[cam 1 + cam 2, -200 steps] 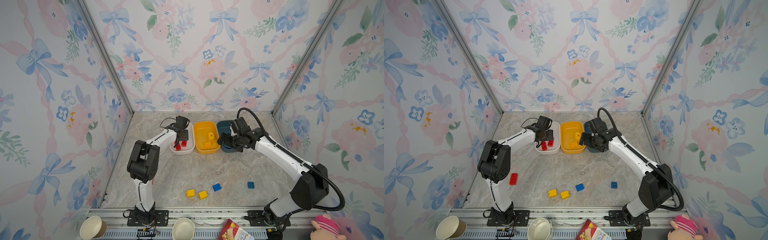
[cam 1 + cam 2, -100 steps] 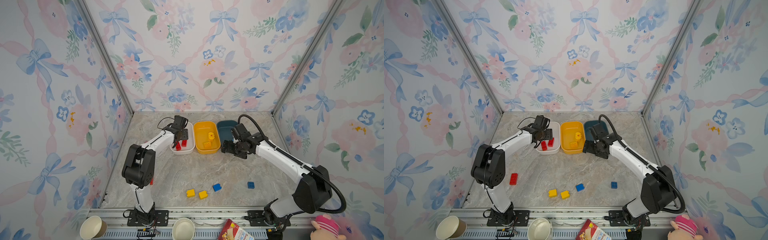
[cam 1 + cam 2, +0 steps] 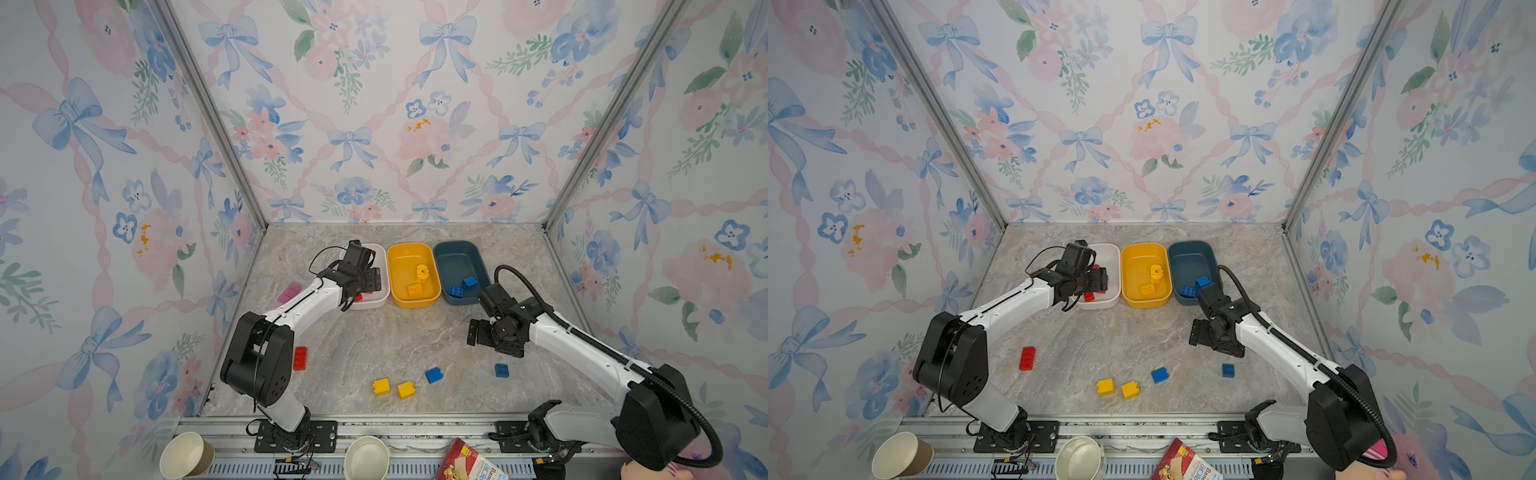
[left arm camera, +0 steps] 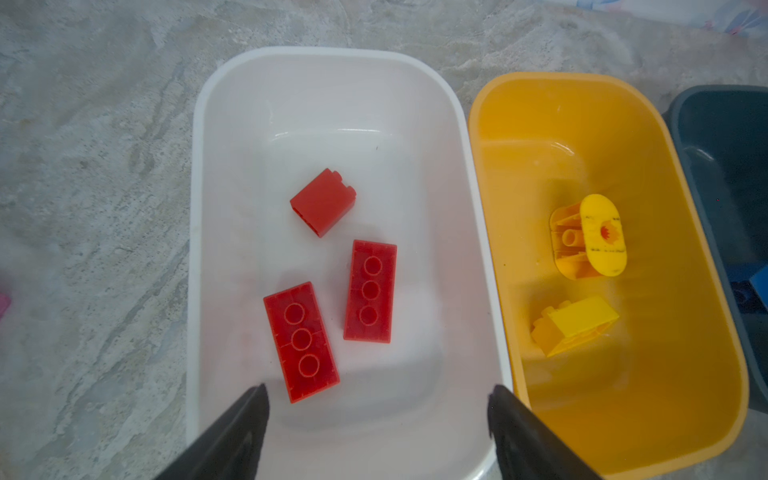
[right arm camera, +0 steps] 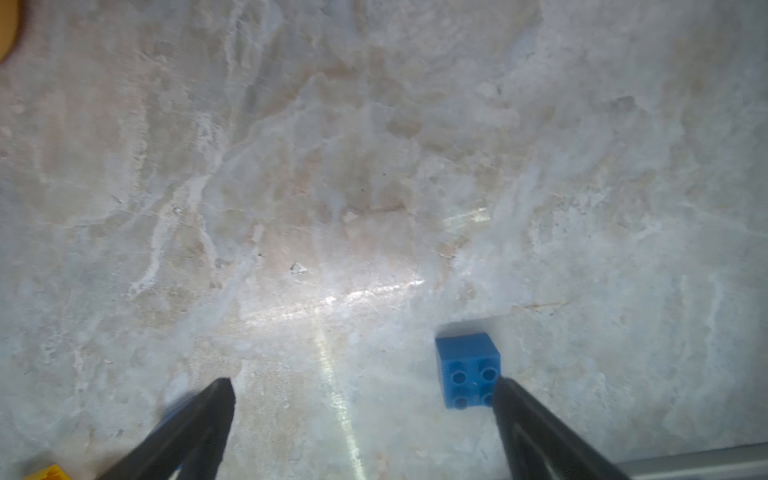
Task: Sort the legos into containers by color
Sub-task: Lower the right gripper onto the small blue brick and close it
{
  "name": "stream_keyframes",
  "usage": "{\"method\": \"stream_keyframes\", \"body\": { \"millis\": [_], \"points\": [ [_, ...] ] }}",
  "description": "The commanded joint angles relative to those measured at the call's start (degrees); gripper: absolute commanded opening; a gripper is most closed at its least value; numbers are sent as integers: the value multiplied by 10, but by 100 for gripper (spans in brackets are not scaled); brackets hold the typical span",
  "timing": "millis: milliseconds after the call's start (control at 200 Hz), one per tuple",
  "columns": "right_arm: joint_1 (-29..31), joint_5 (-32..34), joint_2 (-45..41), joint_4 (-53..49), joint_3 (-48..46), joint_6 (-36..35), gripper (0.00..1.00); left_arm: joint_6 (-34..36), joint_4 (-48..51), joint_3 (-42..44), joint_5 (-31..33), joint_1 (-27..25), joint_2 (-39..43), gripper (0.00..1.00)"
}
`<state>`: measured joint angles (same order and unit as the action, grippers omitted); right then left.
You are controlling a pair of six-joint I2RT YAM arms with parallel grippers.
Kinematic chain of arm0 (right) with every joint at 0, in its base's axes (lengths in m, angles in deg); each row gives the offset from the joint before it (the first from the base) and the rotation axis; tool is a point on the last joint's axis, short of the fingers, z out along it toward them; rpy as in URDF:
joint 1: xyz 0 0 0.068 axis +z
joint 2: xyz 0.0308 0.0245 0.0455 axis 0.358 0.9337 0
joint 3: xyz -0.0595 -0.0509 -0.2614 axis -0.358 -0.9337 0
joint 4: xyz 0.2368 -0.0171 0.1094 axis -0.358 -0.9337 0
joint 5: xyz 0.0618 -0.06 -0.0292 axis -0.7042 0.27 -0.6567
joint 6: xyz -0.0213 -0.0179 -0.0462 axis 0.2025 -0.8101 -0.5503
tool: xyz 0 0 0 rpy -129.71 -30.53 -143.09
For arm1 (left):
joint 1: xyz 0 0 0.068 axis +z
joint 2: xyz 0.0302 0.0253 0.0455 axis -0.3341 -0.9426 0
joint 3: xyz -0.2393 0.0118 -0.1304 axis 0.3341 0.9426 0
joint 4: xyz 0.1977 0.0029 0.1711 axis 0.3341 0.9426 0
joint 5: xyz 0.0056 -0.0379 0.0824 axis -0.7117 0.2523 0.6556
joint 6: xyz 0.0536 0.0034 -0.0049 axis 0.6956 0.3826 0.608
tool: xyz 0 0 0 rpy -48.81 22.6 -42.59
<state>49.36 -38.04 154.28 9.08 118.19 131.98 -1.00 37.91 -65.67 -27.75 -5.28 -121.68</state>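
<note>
Right hand [image 3: 474,332] (open, empty) has left the teal tub [image 3: 454,258].

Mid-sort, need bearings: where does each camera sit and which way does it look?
Top views: high at the front, looking down and back over the table; left arm and right arm show.
Left wrist: on the left arm, looking down into the white tub with three red bricks; open jaws show.
Right wrist: on the right arm, looking down at table and a blue brick; open jaws show.
Shared: the white tub appears in left wrist and both top views.
</note>
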Motion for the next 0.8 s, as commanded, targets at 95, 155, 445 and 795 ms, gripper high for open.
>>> {"method": "stream_keyframes", "body": {
  "millis": [95, 155, 445, 795],
  "points": [
    [-13, 24, -32, -13, -71, 53, 95, -21, -8, 18, -21, -12, 45, 87],
    [-17, 31, -38, -8, -86, 61, 93, -23, -8, 18, -23, -15, 50, 87],
    [-50, 35, -51, 32, -126, 66, 80, -35, -8, 21, -26, -29, 69, 88],
    [-57, 20, -40, 69, -146, 59, 60, -42, -7, 27, -23, -36, 78, 89]
  ]
}}
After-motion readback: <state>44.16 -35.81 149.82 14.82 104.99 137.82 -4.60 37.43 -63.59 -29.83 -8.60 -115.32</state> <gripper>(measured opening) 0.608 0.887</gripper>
